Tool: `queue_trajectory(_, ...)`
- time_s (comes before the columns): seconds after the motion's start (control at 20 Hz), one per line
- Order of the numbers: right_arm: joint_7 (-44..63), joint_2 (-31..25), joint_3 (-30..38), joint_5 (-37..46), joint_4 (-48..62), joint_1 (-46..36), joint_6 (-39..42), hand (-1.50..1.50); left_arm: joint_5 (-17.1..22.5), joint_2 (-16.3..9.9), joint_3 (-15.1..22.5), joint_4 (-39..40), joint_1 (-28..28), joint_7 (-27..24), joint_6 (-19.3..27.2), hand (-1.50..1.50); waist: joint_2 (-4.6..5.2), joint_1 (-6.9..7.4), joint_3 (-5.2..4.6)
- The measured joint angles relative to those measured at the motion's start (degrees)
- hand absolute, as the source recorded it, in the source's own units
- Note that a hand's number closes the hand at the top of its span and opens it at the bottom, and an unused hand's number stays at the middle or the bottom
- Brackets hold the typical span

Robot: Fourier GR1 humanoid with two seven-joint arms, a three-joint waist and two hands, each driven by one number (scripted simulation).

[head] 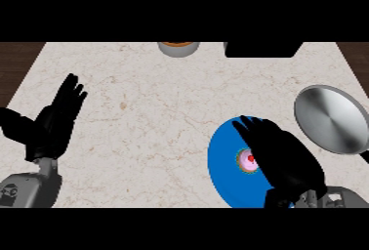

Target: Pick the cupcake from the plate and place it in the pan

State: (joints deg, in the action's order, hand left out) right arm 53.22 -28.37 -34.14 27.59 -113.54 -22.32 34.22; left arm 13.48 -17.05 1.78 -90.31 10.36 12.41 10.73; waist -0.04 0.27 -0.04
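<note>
The fingers (249,128) of my right hand (284,158) look stretched out fairly straight over the blue plate (225,166), pointing away from me, and as far as I can see they have hold of nothing. The hand covers the plate's right half and part of the cupcake (247,160), which sits on the plate near its middle; I only see a pink sliver with a red spot at the hand's left edge, and I cannot tell whether the palm touches it. The pan (333,118) lies just right of the plate, silver and round, its handle mostly cut off at the right edge. My left hand (52,122) rests at the left side of the worktop (158,107), open, fingers up. At the far edge I see an orange-topped cup (178,48) and a black block (263,49), both cut off by the top band, so I cannot make out what they are.
</note>
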Motion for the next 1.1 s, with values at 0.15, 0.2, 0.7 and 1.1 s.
queue_trajectory(0.15,-0.32,1.38,-0.34,2.07,3.87,-0.32,0.66,-1.5,-0.18,0.22,-0.17,-0.85,-1.46,-0.62,-0.55,0.0,0.01,0.11,0.0)
queue_trajectory(0.2,-0.3,1.76,-0.8,3.21,4.67,0.2,0.56,-1.5,-0.25,0.25,-0.33,-0.69,-1.41,-0.69,-0.69,0.0,0.02,0.05,0.01)
queue_trajectory(0.7,-3.17,8.34,1.39,10.82,13.87,-0.2,2.09,-1.5,-1.28,1.64,-2.02,0.38,-1.2,-0.73,-2.23,0.0,0.04,-0.08,0.03)
queue_trajectory(1.1,-8.62,9.82,3.28,16.86,18.22,3.03,1.87,-1.5,-1.62,1.66,-4.2,-0.26,-0.65,0.88,-4.21,0.0,0.02,-0.16,0.03)
